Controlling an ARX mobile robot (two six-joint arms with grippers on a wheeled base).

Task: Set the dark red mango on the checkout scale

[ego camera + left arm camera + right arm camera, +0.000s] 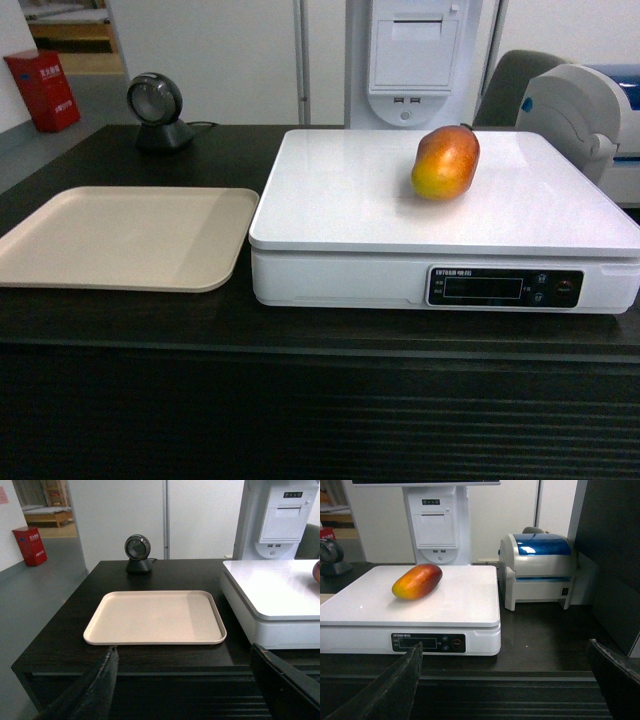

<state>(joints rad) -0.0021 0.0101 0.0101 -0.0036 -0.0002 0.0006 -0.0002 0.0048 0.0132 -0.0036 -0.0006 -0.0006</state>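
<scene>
Both grippers empty, jaws spread wide. Left gripper (182, 690): its two dark fingers (95, 687) show at the bottom corners of the left wrist view, far apart, nothing between them, held in front of the checkout (60, 645) edge and facing the beige tray (155, 617). Right gripper (505, 690): same picture in the right wrist view, dark fingers (395, 685) at lower left and lower right, wide apart, clear of everything, facing the scale (410, 607) front panel. Neither arm shows in the head view.

Dark red mango (446, 162) lies on its side on the glossy white scale top, toward the back and right of centre in the head view, not touching any edge. From the right wrist it sits on the left half of the platter, red end pointing up-right toward the rear, orange-yellow end toward the front-left. Only a sliver of it shows at the right edge of the left wrist view.

Scale stands on the dark wood-grain checkout, black display panel with buttons facing the robot. Beige tray sits just beside it on the left, edges nearly touching in the head view. Round black scanner (158, 110) stands behind the tray at the counter's far side. White and blue label printer (540, 570) sits just to the right of the scale. White receipt kiosk (436, 522) stands behind the scale. Red box (42, 90) on the floor, far left.
</scene>
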